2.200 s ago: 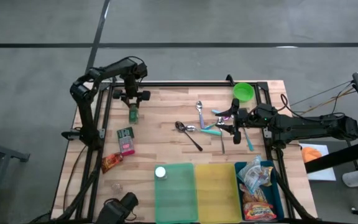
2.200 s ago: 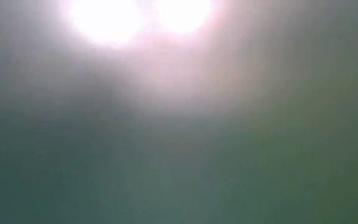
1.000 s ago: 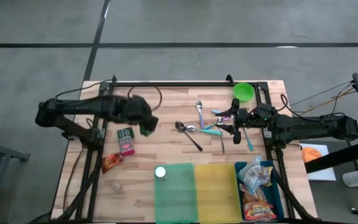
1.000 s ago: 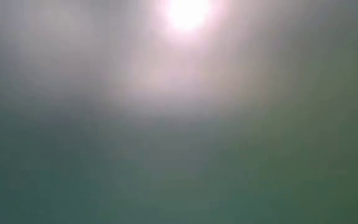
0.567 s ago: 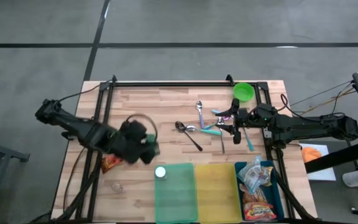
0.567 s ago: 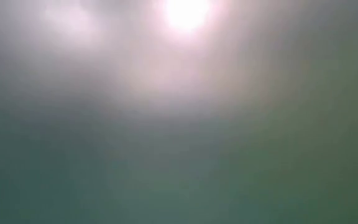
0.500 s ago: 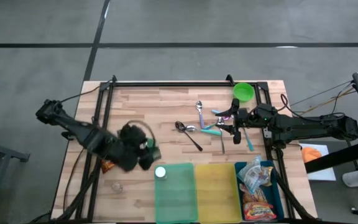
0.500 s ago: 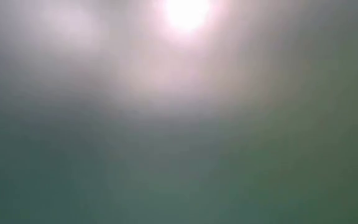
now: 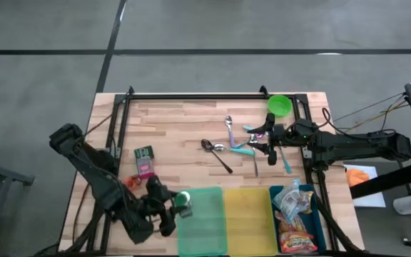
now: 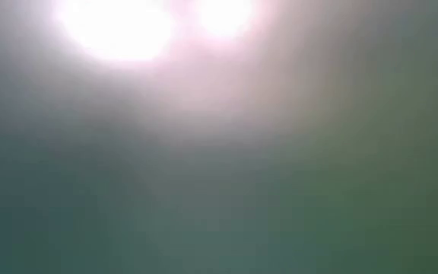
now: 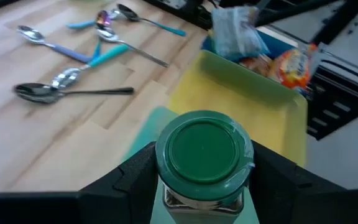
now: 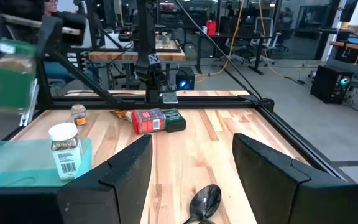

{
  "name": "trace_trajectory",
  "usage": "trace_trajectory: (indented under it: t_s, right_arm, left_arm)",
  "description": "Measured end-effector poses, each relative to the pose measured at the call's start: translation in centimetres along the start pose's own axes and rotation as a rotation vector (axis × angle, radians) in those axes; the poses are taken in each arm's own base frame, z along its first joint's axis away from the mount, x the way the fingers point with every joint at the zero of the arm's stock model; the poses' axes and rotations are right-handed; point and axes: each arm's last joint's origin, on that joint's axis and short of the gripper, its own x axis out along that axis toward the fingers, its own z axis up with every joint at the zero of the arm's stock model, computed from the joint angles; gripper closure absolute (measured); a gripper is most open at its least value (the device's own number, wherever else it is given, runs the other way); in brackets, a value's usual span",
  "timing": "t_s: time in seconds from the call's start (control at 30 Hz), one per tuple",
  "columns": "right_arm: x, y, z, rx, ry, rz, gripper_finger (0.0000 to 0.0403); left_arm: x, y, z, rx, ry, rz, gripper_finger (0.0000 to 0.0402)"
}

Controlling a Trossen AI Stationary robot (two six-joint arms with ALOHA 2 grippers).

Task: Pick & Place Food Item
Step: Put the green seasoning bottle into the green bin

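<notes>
— While you are looking down from above, your left gripper [image 9: 173,207] is sitting at the near left of the table [image 9: 184,121], right at the left edge of the green tray [image 9: 204,221]. Its fingers are closing around a green-lidded jar [image 11: 204,163], one on each side of the glass.

— Which way is that jar pointing?

— Its lid is facing straight into your left wrist camera, so its long axis is running along the gripper's own line. Whether that is upright over the table, you cannot tell from these views.

— And the trays?

— A yellow tray [image 9: 249,218] is lying beside the green one, then a blue tray [image 9: 307,194] holding snack packets. A white-capped jar [image 12: 64,149] is standing upright in the green tray's corner.

— Your other arm?

— Your right gripper [image 12: 191,171] is held still above the spoons [image 9: 217,153] near the green bowl [image 9: 280,105], fingers parted and gripping nothing. A flat green and red packet [image 9: 143,160] is lying on the wood at the left.
</notes>
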Motion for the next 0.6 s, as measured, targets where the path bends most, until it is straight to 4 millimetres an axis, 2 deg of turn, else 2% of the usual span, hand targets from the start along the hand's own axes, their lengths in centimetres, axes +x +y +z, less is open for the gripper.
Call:
trace_trajectory:
  t_s: [0.17,0.6]
  right_arm:
    - [0.0,0.0,0.0,0.000,0.000,0.000,0.0181]
    - [0.0,0.0,0.0,0.000,0.000,0.000,0.0181]
  left_arm:
    - [1.3,-1.1,-1.8,0.079,0.006,0.014,0.0208]
    - [4.6,-2.7,-5.7,0.150,0.030,0.058,0.0204]
